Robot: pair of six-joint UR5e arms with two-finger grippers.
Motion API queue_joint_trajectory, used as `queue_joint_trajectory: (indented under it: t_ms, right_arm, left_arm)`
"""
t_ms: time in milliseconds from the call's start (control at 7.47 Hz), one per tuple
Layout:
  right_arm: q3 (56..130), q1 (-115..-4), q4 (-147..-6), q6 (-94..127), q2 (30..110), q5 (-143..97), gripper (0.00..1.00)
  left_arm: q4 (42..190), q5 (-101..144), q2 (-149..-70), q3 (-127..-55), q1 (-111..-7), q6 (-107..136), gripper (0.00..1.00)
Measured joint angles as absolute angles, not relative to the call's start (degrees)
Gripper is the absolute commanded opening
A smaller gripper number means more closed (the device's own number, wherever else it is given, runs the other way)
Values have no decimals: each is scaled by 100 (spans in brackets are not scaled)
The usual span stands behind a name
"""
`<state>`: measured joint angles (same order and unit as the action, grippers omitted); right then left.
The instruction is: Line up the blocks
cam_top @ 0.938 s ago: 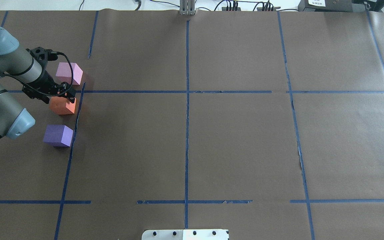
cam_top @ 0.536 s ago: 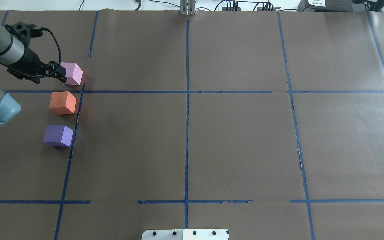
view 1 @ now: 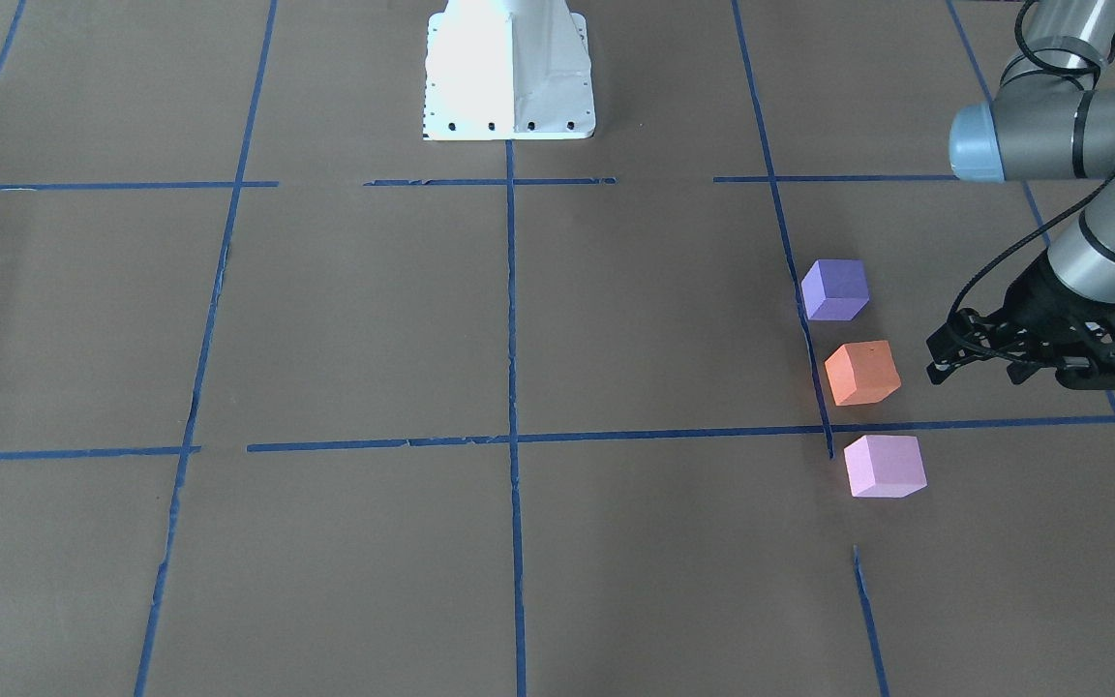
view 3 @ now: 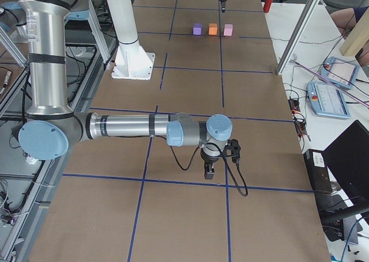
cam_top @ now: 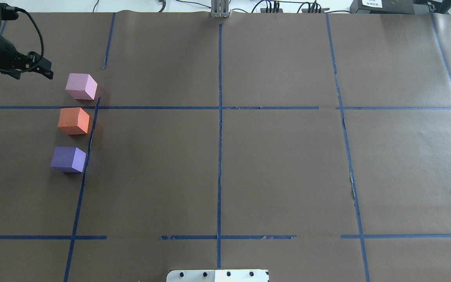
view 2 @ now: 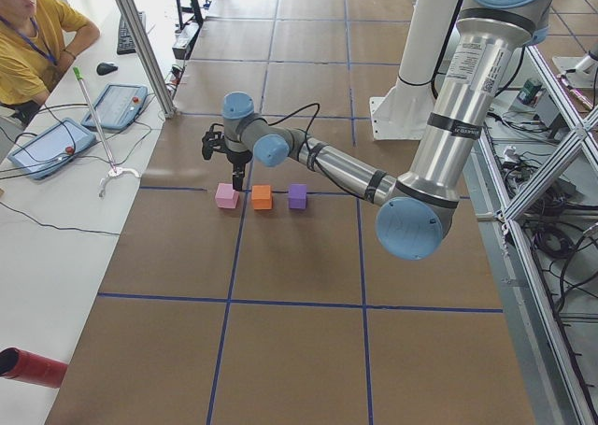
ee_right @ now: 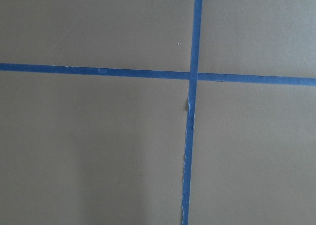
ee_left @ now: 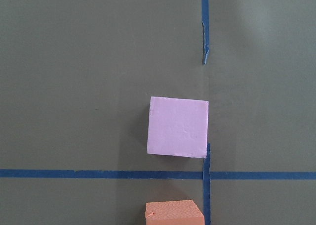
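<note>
Three cubes stand in a short row beside a blue tape line at the table's left: pale pink block, orange block, dark purple block. In the front-facing view they show as purple, orange, pink. My left gripper hangs open and empty above the table, clear of the pink block and to its far left; it also shows in the front-facing view. The left wrist view looks down on the pink block. My right gripper hovers far away over bare paper; I cannot tell whether it is open.
Brown paper with a grid of blue tape covers the table. The white robot base stands at the near middle edge. An operator sits beyond the table's far side, with tablets and cables on a side bench.
My left gripper was open at the orange block and drew back up and to the far left past the pink block. The three blocks have not moved.
</note>
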<state>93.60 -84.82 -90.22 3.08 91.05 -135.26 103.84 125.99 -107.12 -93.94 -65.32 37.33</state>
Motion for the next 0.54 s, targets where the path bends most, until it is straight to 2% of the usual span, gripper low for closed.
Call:
queue_joint_trajectory:
  t_ms: [536]
  right_arm:
    - [9360,-8482,-9021,308,9106,-13526,100]
  left_arm:
    - [10280,12650,-10487,-8785,-7778,1351,99]
